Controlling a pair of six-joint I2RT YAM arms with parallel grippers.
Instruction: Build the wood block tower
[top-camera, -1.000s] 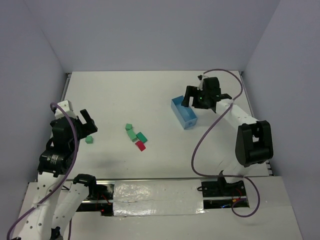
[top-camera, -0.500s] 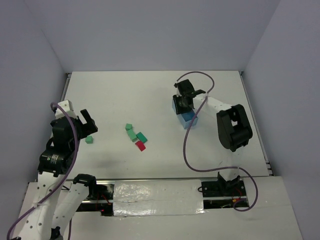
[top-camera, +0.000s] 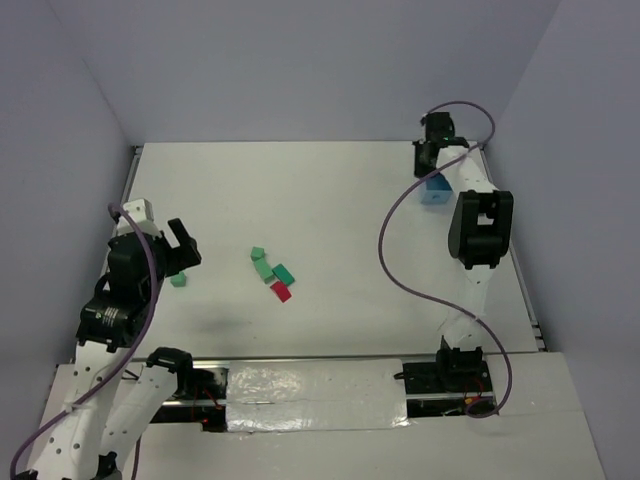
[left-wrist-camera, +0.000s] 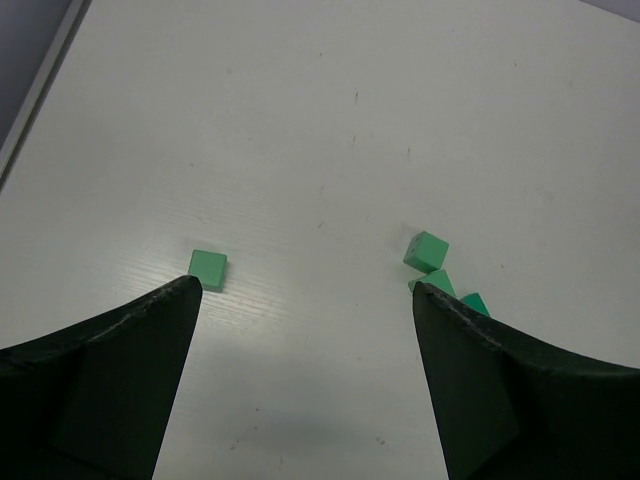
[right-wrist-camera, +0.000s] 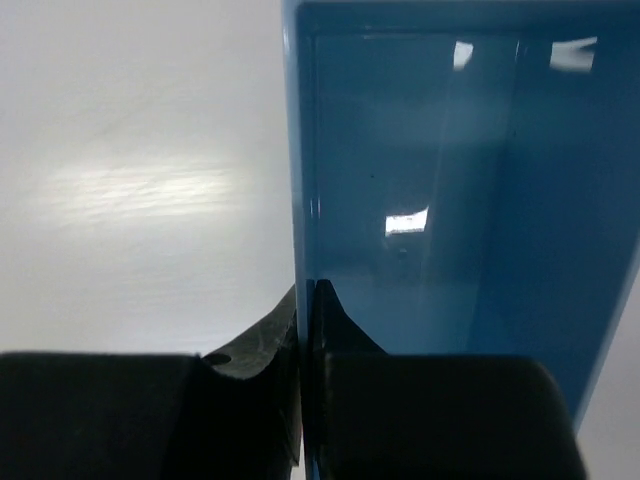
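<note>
The left gripper (top-camera: 181, 247) is seen near the left edge of the white table (top-camera: 330, 200). Its two black fingers (left-wrist-camera: 110, 380) are spread wide, and nothing is held between them. A small green wood cube (top-camera: 178, 281) is set on the table just beside this gripper, but it is not touched by the fingers.

Near the middle of the table, a bit toward the near edge, the tower pieces are laid loose in a little bunch. A light green wood cube (top-camera: 258, 254) is found at the far end of the bunch. A light green rectangular wood block (top-camera: 263, 269) is next to it. A darker green rectangular wood block (top-camera: 284, 273) is just to the right. A red roof-shaped wood wedge (top-camera: 281, 292) is at the near end. The pieces are flat on the table and are not stacked.

The right gripper (top-camera: 432, 168) is seen at the far right corner of the table. One thin wall of a light blue rectangular tray (right-wrist-camera: 450, 200) is pinched tight between its dark fingers (right-wrist-camera: 250, 345).
</note>
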